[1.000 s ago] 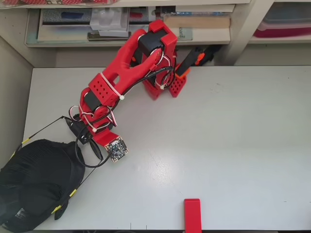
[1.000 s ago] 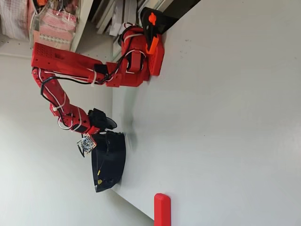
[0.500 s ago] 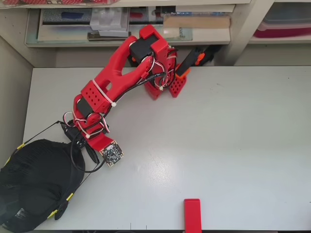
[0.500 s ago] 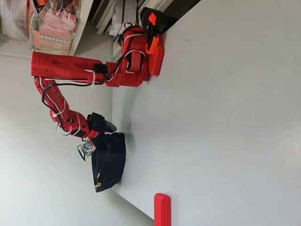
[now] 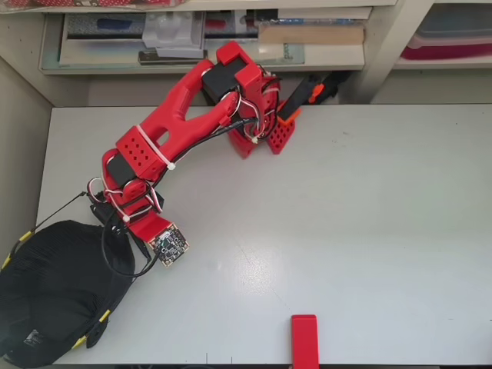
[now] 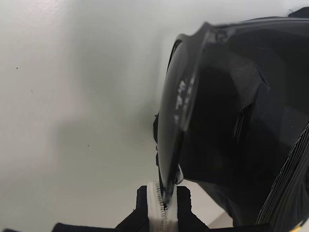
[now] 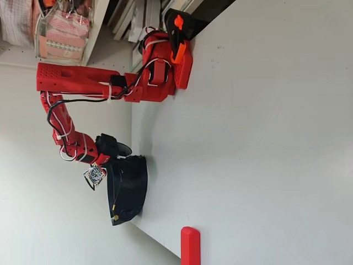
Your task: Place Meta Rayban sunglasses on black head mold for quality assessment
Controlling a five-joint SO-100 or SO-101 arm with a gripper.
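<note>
A: Where are the sunglasses (image 6: 176, 121)?

B: Clamped in the gripper (image 6: 164, 205). In the wrist view the two black fingers (image 6: 153, 200) are pinched together on the thin lower rim, with the dark lens standing edge-on straight up from the fingertips. Holding by the rim keeps the arms free to trail back.

A: And the arms?

B: In the overhead view the thin arms run out from the gripper (image 5: 108, 217) on either side of the head mold (image 5: 58, 292): one yellow tip at the mold's far left, the others near its lower edge. They look set to straddle the dome.

A: Where's the mold relative to the fingers?

B: Just beyond them and to the right in the wrist view, its black textured surface (image 6: 251, 125) filling the space behind the lens. In the fixed view the gripper (image 7: 107, 152) is at the mold's upper end (image 7: 129, 187). I can't tell if frame and mold touch.

A: Seated yet?

B: I'd say not, since the fingers have it pinched.

A: Risk?

B: The edge-on rim grip is narrow, so the frame could twist if an arm snags the mesh.
</note>
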